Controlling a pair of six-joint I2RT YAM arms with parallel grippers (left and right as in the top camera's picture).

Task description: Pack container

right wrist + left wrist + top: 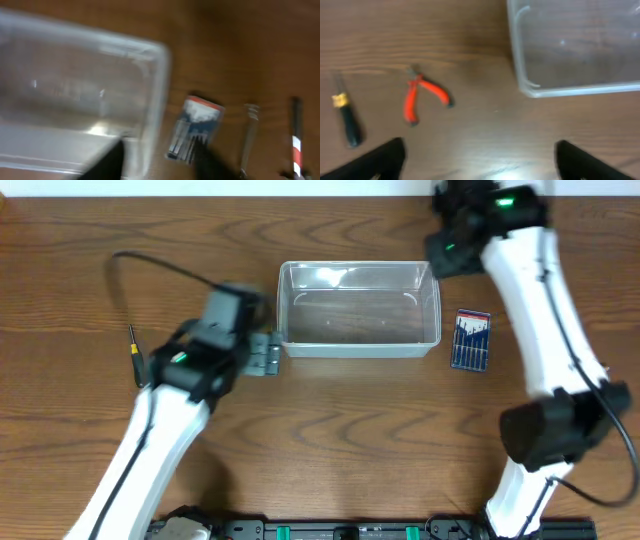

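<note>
The clear plastic container stands empty at the table's middle back. It also shows in the left wrist view and the right wrist view. My left gripper is open and empty just left of the container; its fingers are spread wide above bare wood. Red-handled pliers and a black screwdriver with a yellow band lie to its left. My right gripper hangs above the container's right end; its blurred fingers are open and empty.
A small blue flat case of tool bits lies right of the container and shows in the right wrist view. Beyond it lie a silvery tool and a black tool with a red and white band. The screwdriver lies far left.
</note>
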